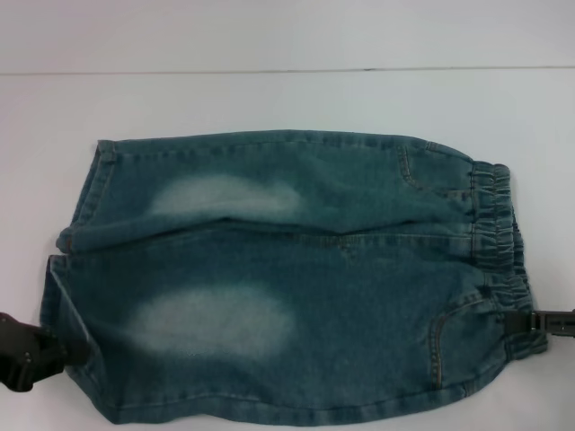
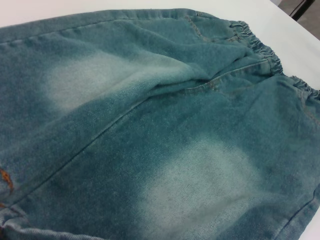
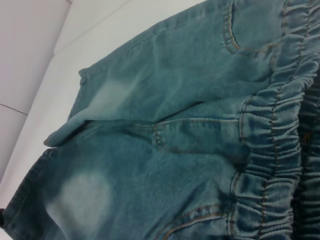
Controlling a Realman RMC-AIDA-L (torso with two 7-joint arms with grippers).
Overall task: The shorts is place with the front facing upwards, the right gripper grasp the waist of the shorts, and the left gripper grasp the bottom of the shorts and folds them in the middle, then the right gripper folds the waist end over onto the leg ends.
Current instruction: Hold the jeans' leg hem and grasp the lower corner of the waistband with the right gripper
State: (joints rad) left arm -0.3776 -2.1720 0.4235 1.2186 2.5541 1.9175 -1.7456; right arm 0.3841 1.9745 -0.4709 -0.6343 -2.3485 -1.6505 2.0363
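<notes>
The blue denim shorts (image 1: 296, 278) lie flat, front up, with the elastic waist (image 1: 499, 224) at the right and the leg ends (image 1: 76, 233) at the left. My left gripper (image 1: 54, 348) is at the near leg's hem, at the front left corner, with its dark finger over the cloth edge, shut on it. At the near end of the waistband, my right gripper (image 1: 521, 321) pinches the elastic. Up close, the left wrist view shows the leg fabric (image 2: 150, 150). The right wrist view shows the gathered waistband (image 3: 270, 150).
The shorts rest on a white table (image 1: 287, 99) that runs back to a pale wall. Bare table surface shows behind the shorts and on both sides. The shorts' near edge lies close to the front of the head view.
</notes>
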